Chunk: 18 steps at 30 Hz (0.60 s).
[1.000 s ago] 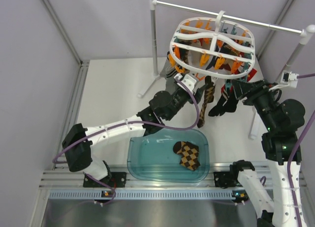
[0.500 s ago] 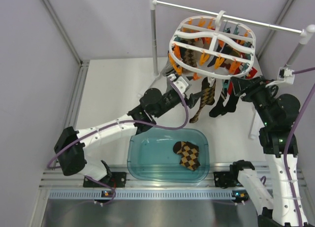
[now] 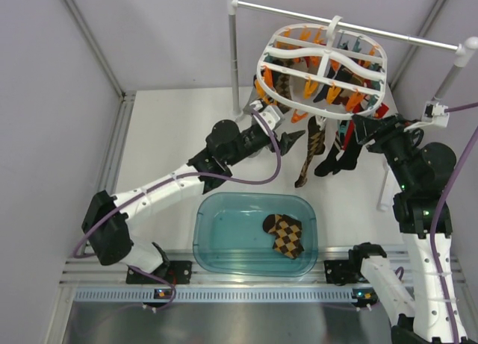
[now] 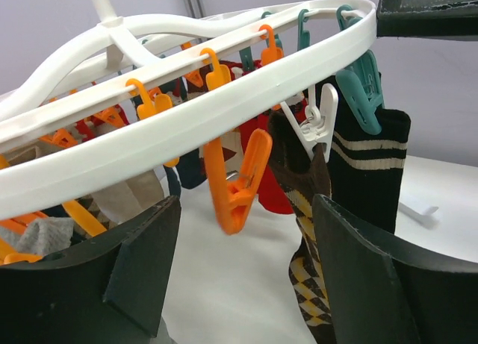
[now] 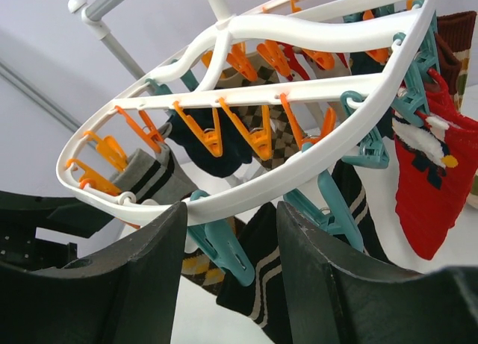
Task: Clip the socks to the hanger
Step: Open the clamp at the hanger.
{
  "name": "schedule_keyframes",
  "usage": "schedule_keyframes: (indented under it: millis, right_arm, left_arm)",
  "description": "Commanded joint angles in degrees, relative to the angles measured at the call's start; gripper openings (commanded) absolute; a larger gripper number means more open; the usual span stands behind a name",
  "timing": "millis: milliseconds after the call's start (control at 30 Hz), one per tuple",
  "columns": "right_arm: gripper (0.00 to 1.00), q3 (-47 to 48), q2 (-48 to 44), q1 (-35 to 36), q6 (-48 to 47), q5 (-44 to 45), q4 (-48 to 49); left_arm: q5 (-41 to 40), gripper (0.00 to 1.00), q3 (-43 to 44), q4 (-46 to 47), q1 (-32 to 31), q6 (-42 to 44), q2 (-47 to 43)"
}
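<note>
Black fingers of the left gripper stand wide apart and empty under the hanger rim. In the overhead view, one diamond-check sock hangs clipped just beside it at 3 o'clock. The second checked sock lies well apart at 6 o'clock, in the teal tub on the bench, its long axis roughly 11-to-5. The right gripper, jaws half apart with nothing evidently between them, sits at the hanger's far side, so the left arm looks better placed.

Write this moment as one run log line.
left gripper open, empty | right gripper at hanger rim, grip unclear | one checked sock clipped | other sock in tub
</note>
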Motion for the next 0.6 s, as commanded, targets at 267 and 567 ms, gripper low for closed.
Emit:
schedule_keyframes:
  millis: [267, 567]
  right_arm:
    - [0.50, 1.6, 1.1, -0.7, -1.6, 0.5, 3.2]
    - [0.50, 2.3, 1.5, -0.6, -2.3, 0.5, 3.0]
  left_arm:
    - [8.4, 0.62, 6.8, 5.4, 2.3, 0.2, 5.4]
    - [10.1, 0.31, 6.4, 7.4, 2.2, -2.4, 5.9]
